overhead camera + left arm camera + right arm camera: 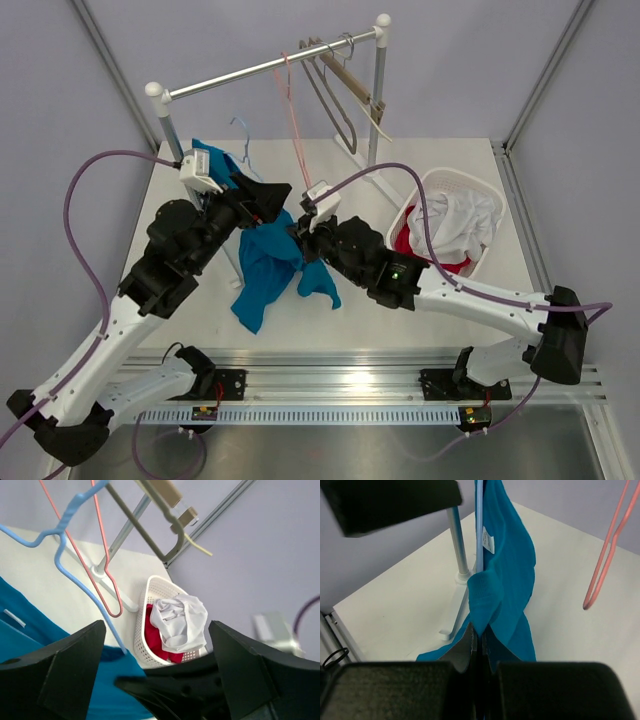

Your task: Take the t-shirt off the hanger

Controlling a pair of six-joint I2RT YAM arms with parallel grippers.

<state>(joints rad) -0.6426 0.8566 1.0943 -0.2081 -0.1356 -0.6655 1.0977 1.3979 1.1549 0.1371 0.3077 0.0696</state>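
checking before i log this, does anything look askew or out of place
The blue t-shirt hangs lopsided. It is bunched and twisted to one side of the light blue hanger, its lower end drooping, with a fold pinched in the right fingers. Nothing looks spilled or damaged.
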